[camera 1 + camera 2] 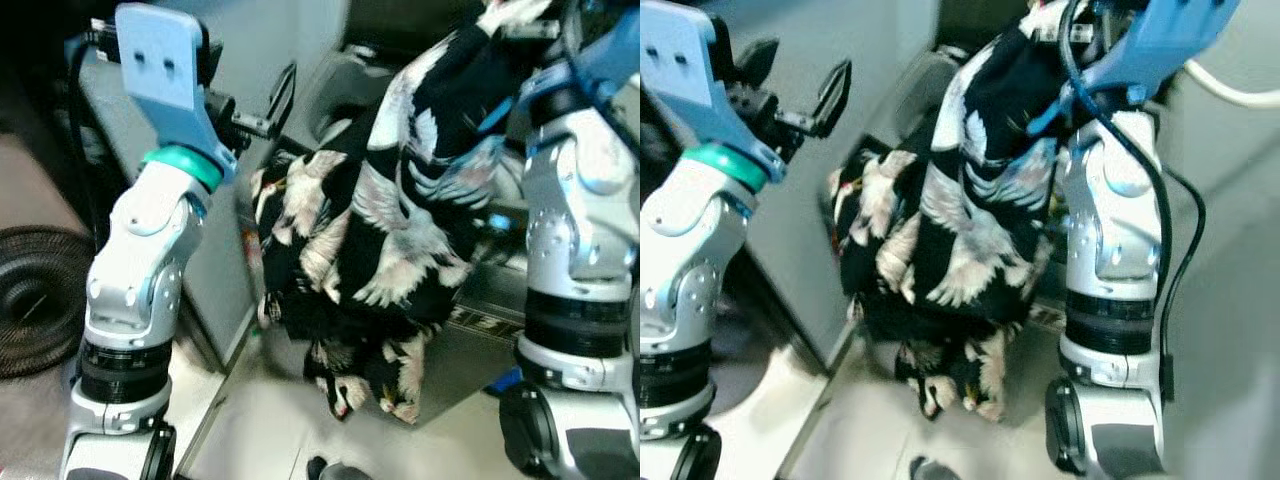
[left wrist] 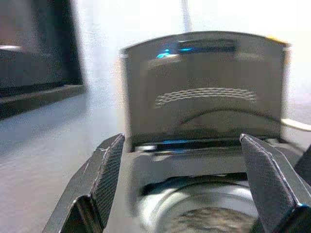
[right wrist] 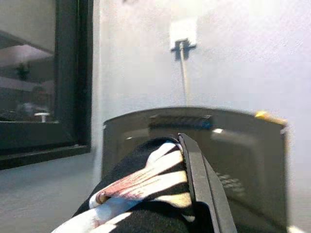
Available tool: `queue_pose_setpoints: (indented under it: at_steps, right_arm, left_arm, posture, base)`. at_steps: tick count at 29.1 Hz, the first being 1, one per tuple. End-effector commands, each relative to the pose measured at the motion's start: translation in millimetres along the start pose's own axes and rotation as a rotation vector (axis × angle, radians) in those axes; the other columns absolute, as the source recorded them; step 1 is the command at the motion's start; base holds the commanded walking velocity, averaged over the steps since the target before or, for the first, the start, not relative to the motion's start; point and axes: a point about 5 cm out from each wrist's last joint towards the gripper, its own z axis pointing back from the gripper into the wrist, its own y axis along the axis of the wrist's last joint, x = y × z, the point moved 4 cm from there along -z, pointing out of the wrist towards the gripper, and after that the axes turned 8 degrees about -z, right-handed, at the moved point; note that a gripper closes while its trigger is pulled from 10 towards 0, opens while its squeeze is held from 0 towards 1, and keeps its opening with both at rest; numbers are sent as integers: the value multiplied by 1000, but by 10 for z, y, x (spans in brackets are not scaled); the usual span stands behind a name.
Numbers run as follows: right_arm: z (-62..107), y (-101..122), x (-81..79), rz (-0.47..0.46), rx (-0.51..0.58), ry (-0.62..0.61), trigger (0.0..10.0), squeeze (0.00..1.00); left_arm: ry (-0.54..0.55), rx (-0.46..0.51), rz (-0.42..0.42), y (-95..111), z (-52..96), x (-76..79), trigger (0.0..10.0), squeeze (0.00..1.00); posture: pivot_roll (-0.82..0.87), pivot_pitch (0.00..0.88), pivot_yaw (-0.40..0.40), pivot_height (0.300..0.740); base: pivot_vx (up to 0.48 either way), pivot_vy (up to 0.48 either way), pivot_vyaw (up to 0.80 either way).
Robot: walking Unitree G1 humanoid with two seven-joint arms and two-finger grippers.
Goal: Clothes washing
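A black garment (image 1: 380, 230) printed with white cranes hangs in a long bunch from my raised right gripper (image 1: 1075, 18), which is shut on its top. In the right wrist view the cloth (image 3: 141, 199) is bunched against one black finger (image 3: 199, 184). My left gripper (image 1: 795, 75) is held up to the left of the garment, open, with nothing in it and not touching the cloth. Between its fingers the left wrist view shows a grey top-loading washing machine with its lid (image 2: 204, 87) raised and the round drum (image 2: 204, 216) below.
A grey panel (image 1: 225, 250) stands close behind my left arm. A round black mesh basket (image 1: 30, 300) lies on the floor at the far left. A wall socket with a cable (image 3: 182, 39) sits above the machine, beside a dark window (image 3: 39, 82). Pale floor (image 1: 260, 430) shows below the garment.
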Motion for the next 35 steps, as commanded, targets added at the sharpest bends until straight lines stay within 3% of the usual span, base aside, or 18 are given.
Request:
queue_pose_setpoints:
  at_steps: [1, 20, 35]
  right_arm:
    - [-14, 32, 2, -10, 10, -3, 10000, 0]
    - [-13, 23, 1, -11, 12, 0, 10000, 0]
    - [-6, -8, -27, 2, 5, 15, 10000, 0]
  left_arm:
    - [15, -10, -8, -12, 13, -23, 10000, 0]
    - [17, -10, -10, -8, 4, -26, 10000, 0]
    - [18, -6, -2, -9, -3, -22, 10000, 0]
  posture:
    - [29, 21, 31, 740]
    - [28, 16, 32, 740]
    - [27, 7, 31, 740]
  base:
    - [0, 0, -800]
    - [0, 46, -772]
    - [0, 480, 0]
